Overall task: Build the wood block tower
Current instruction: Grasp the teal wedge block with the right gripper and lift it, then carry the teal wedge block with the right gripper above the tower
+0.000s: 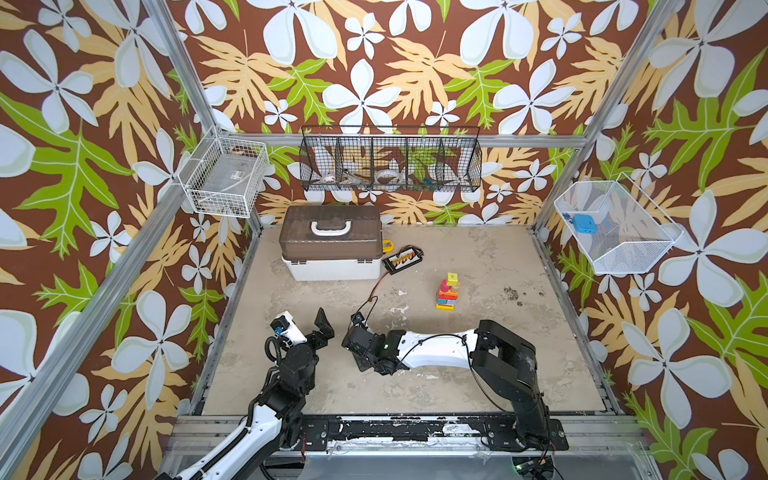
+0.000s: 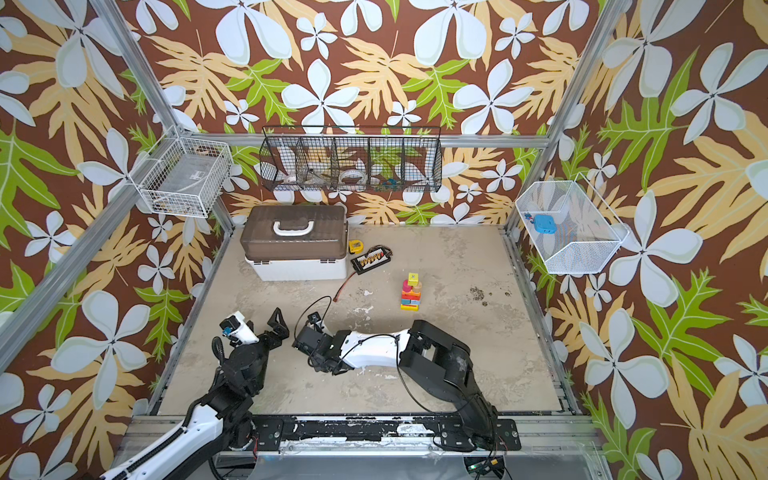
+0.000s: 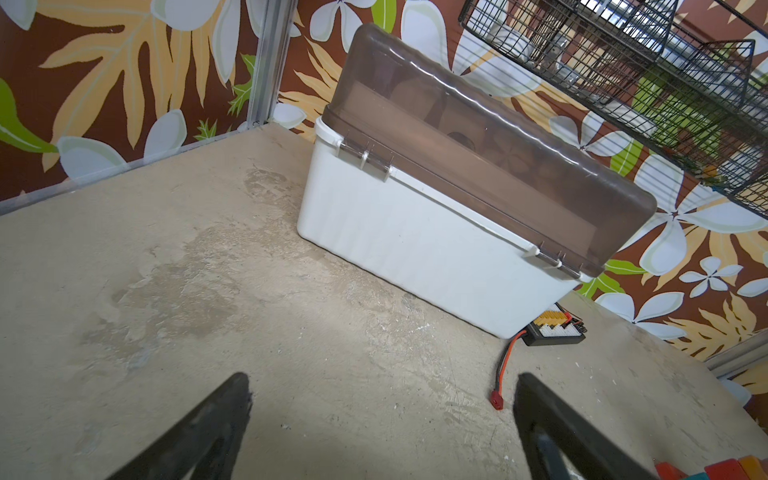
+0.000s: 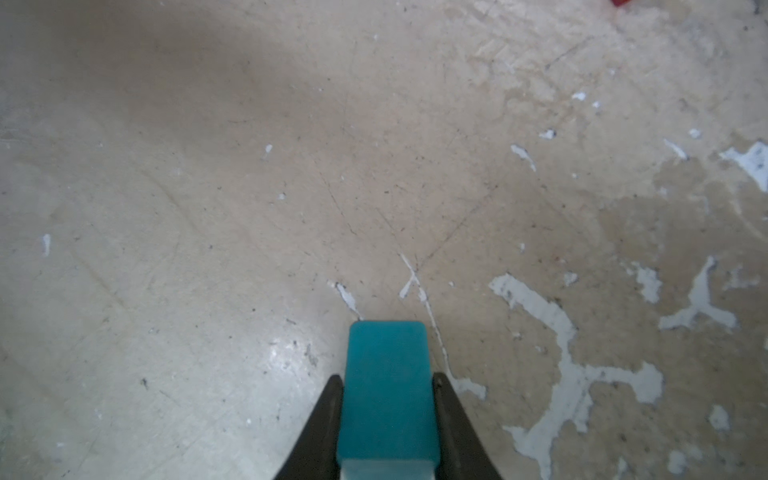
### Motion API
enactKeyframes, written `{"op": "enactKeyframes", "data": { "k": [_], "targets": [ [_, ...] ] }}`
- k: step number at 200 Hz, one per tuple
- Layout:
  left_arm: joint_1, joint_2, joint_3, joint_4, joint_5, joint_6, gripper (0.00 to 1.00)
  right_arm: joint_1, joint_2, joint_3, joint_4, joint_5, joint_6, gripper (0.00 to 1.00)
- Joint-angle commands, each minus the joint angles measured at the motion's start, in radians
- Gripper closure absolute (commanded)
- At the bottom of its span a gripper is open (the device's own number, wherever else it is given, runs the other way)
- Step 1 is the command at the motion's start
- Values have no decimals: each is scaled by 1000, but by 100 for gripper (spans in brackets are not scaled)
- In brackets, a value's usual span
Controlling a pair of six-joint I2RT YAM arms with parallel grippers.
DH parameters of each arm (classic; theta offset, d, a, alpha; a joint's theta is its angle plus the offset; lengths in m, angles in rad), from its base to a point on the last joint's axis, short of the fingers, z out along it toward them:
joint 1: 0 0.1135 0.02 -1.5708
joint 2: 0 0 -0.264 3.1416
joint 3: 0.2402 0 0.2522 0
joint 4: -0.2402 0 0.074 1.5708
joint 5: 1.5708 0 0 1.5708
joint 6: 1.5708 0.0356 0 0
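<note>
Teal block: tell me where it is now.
The teal block is gripped by the right end effector in the right wrist view, over the front middle of the table. In both top views that end effector hides it, left of the tower.

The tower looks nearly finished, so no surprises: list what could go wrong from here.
The right tool grips the teal wood block with its end projecting past the grip; it might pivot or slip.
The narrow multicoloured block tower is topped by a yellow cube perched on cylinders; a hard placement could topple it.
The red wire ends near that tool and might snag.
</note>
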Motion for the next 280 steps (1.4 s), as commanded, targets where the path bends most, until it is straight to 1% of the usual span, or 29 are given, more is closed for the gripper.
{"op": "enactKeyframes", "data": {
  "k": [1, 29, 53, 64, 88, 98, 109, 121, 137, 145, 150, 156, 167, 171, 179, 193, 199, 217, 224, 237, 246, 255, 267, 280],
  "targets": [
    [2, 2, -3, 34, 8, 15, 0, -2, -40, -13, -12, -18, -28, 75],
    [2, 3, -5, 38, 14, 16, 0, -5, -126, -34, -38, 0, -64, 77],
    [2, 3, -6, 40, 19, 18, 0, -23, -204, -48, -74, -37, -110, 84],
    [2, 5, -6, 41, 19, 19, 0, -39, -250, -59, -90, -55, -135, 85],
    [2, 6, -6, 42, 19, 19, 0, -79, -379, -106, -74, -83, -200, 95],
    [2, 4, -6, 44, 21, 19, 0, -88, -436, -118, -66, -68, -236, 100],
    [3, 5, -6, 42, 22, 21, 0, -91, -497, -113, -73, -31, -277, 100],
    [2, 4, -6, 45, 21, 20, 0, -90, -566, -118, -53, -4, -344, 100],
    [2, 5, -6, 45, 21, 21, 0, -91, -666, -163, 19, 35, -459, 100],
    [2, 5, -6, 45, 21, 22, 0, -90, -703, -184, 48, 76, -526, 100],
    [2, 4, -6, 45, 21, 22, 0, -90, -720, -196, 66, 82, -589, 100],
    [2, 4, -6, 45, 21, 23, 0, -90, -742, -223, 97, 72, -663, 100],
    [2, 3, -7, 45, 24, 23, 0, -92, -766, -258, 113, -22, -833, 100],
    [1, 0, -8, 46, 24, 23, 0, -92, -771, -263, 105, -51, -874, 100],
    [2, -1, -8, 45, 24, 25, 0, -91, -774, -266, 90, -43, -908, 100],
    [2, -5, -9, 45, 25, 25, 0, -91, -762, -241, 26, 36, -931, 100],
    [2, -7, -9, 45, 26, 27, 0, -97, -752, -219, -12, 45, -951, 100],
    [2, -8, -11, 47, 31, 27, 0, -121, -715, -143, -156, -77, -1081, 100],
    [2, -9, -11, 47, 33, 28, 0, -124, -702, -118, -215, -126, -1161, 100],
    [2, -8, -12, 48, 37, 29, 0, -125, -686, -86, -282, -150, -1242, 100],
    [2, -7, -12, 50, 41, 31, 0, -145, -671, -49, -331, -177, -1264, 100],
    [2, -5, -12, 51, 43, 31, 0, -192, -638, 13, -405, -281, -1265, 100],
    [2, -3, -12, 53, 48, 34, 0, -285, -580, 113, -502, -420, -1269, 100],
    [2, 0, -12, 60, 62, 41, 0, -366, -517, 216, -605, -506, -1297, 100]
  ]
}}
